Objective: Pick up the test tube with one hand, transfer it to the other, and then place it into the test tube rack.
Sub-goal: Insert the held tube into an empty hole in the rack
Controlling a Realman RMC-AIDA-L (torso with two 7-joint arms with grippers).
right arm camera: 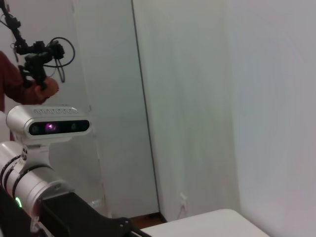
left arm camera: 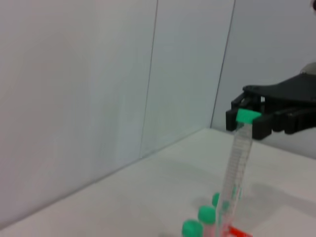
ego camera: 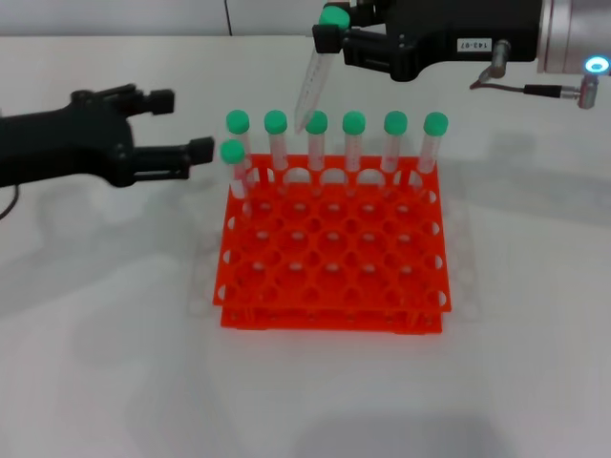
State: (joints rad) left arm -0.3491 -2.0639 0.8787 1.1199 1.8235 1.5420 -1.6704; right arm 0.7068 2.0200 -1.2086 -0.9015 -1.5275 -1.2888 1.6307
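Seven clear plastic tubes with round green caps [ego camera: 354,121] stand upright in the orange-red rack [ego camera: 332,250], which sits in the middle of the head view on the smooth white counter [ego camera: 105,372]. Six of them make a row along the far edge of the rack, and one more stands at the left end, just in front of that row. The rack is a square grid of round holes in two tiers, made of bright glossy plastic, and most of its holes hold nothing.

The test tube [ego camera: 312,84] of the task is in the upper middle of the head view, above the far row. It is slender and clear, tilted, with its green cap higher and its round lower end close to the cap of the third tube in the row; I cannot tell if they touch. The right claw [ego camera: 333,36], black, with a small white label on its body and a silver cuff behind, is clenched on this tube just below the cap. In the left wrist view the same tube [left arm camera: 238,163] hangs down from the black fingers [left arm camera: 261,127] at the right side of the frame.

The left claw [ego camera: 187,127], matte black and without label, is at the left of the head view, beside the rack, its two fingers spread apart and holding nothing.
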